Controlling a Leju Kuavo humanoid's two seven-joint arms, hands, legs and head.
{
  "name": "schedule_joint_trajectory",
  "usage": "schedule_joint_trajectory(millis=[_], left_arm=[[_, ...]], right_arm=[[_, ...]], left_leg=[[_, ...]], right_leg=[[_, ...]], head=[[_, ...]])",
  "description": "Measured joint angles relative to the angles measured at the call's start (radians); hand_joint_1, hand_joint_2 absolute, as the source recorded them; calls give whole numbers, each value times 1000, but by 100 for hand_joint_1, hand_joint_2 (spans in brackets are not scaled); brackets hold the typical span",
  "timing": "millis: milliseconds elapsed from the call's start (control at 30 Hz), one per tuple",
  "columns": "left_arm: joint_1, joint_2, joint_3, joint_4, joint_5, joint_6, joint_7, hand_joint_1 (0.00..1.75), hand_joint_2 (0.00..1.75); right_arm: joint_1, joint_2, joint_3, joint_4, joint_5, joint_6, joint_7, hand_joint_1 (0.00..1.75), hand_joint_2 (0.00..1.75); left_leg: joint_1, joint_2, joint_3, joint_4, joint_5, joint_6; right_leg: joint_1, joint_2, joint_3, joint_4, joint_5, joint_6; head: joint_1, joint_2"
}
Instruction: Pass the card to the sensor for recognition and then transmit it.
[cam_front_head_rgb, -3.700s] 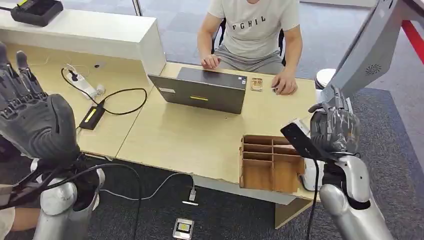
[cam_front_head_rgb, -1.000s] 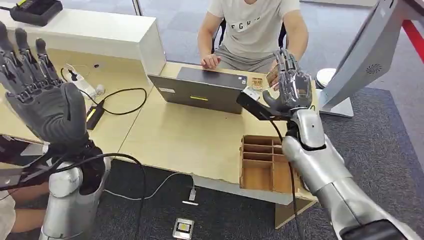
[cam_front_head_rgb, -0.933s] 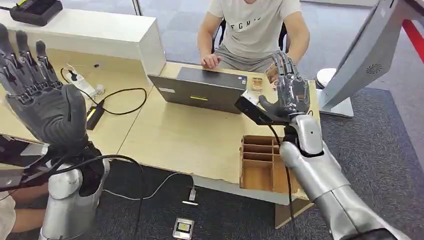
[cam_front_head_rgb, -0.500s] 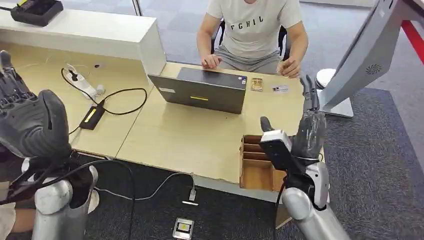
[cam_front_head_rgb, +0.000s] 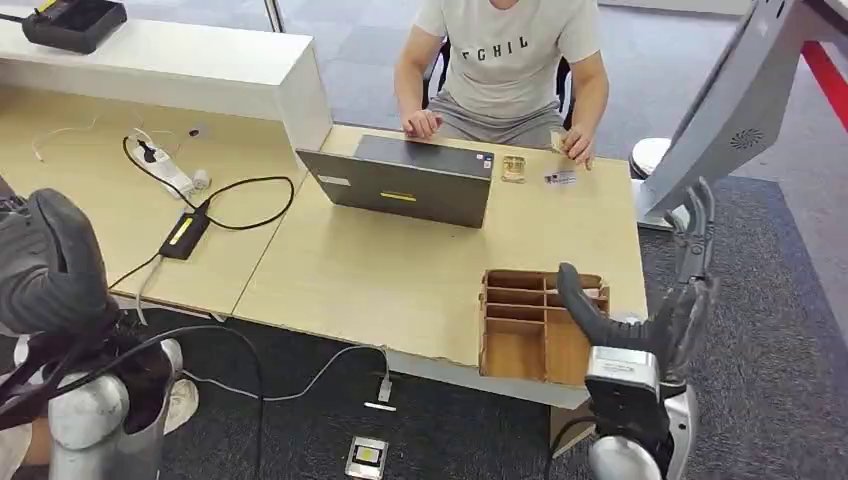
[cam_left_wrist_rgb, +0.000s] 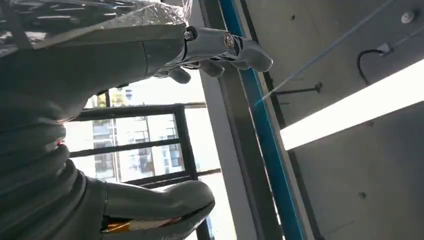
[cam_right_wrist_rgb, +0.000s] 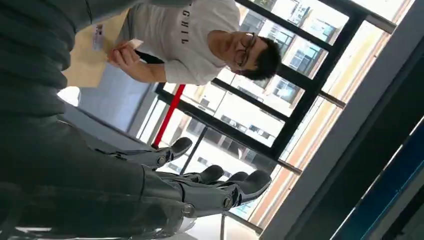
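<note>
Right hand (cam_front_head_rgb: 655, 320) spread and empty beside the wooden organizer (cam_front_head_rgb: 535, 325), card (cam_front_head_rgb: 561, 177) lies on the desk beyond it by the person's hand (cam_front_head_rgb: 577, 148); risk: it never gets passed on.

"FGHIL" was read in dark capitals on the person's white T-shirt (cam_front_head_rgb: 505, 45); the letters "GHIL" were seen in the right wrist view. Print elsewhere was too small to be read.

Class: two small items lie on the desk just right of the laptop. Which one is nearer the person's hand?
The white card. It lies just below the person's hand, while the brown sensor sits further left, beside the laptop.
</note>
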Motion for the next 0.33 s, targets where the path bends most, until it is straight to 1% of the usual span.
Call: schedule_joint_trajectory(millis=[333], left_arm=[[-5, 20, -8, -1, 9, 8, 11, 0, 175]], right_arm=[[29, -1, -26, -48, -18, 0, -24, 0, 175]], left_leg=[[0, 0, 0, 0, 0, 0]], right_leg=[[0, 0, 0, 0, 0, 0]], head=[[0, 0]])
